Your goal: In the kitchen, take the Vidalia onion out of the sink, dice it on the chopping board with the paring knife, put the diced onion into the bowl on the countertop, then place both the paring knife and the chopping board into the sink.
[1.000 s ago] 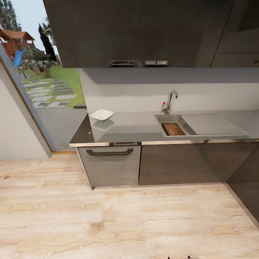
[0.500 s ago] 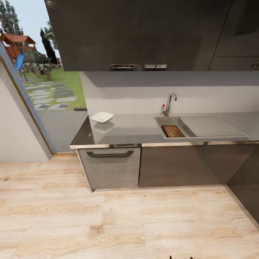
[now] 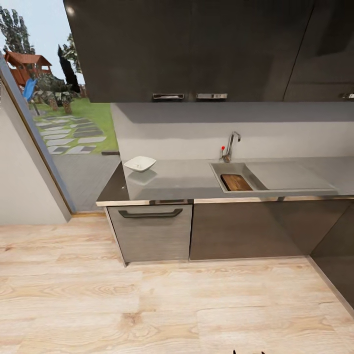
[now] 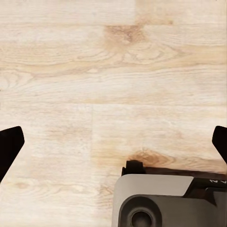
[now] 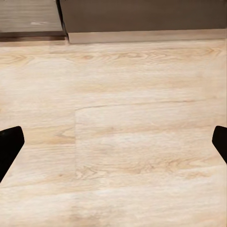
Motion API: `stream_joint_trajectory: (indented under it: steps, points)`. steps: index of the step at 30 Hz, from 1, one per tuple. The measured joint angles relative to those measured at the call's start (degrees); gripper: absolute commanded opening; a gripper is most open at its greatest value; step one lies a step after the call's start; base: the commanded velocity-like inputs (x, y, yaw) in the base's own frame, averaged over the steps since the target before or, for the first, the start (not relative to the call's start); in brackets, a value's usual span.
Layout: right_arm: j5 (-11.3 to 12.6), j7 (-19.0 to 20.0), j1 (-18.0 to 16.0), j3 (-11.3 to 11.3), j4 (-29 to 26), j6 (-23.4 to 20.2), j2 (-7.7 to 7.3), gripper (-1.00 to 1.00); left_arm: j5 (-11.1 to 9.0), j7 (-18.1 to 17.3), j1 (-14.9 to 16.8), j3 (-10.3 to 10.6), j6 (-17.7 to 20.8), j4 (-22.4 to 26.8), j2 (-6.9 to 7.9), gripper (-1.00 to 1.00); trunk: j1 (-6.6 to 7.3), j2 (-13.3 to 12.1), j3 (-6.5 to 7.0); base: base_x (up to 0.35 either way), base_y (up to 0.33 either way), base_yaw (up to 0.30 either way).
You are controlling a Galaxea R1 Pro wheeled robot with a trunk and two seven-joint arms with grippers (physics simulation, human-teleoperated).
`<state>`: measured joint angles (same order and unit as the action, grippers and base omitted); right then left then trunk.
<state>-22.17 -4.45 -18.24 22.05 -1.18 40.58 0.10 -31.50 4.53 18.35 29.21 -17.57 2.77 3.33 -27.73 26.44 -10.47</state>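
From a distance in the head view, the grey sink (image 3: 217,172) sits in the grey glossy countertop (image 3: 182,179), with the brown chopping board (image 3: 236,182) lying inside the basin. The white bowl (image 3: 140,163) stands on the countertop's left end. The Vidalia onion and the paring knife are out of view. My left gripper (image 4: 113,146) hangs open over the pale wood floor, nothing between its fingers. My right gripper (image 5: 113,146) is open as well, above the floor near the cabinet bases.
A chrome tap (image 3: 231,145) with a red knob rises behind the sink. Black upper cabinets (image 3: 196,49) hang above. A handled drawer (image 3: 150,231) is below the bowl. A glass door (image 3: 73,132) is at left. More dark cabinets (image 3: 339,255) stand at right. Wood floor (image 3: 147,305) lies between me and the counter.
The whole head view has shifted: the counter looks slightly smaller and lower in the picture, so the camera has moved. Bowl, board and sink keep their places.
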Motion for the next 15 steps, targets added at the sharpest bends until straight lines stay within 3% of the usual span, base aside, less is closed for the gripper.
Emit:
stream_joint_trajectory:
  steps: [15]
  points:
    - [0.01,0.00,0.00,-0.08,0.01,0.00,0.06,1.00,0.00,0.01,0.00,-0.08,0.00,0.00,0.21,1.00,0.00,0.00,1.36,0.000,0.000,0.000]
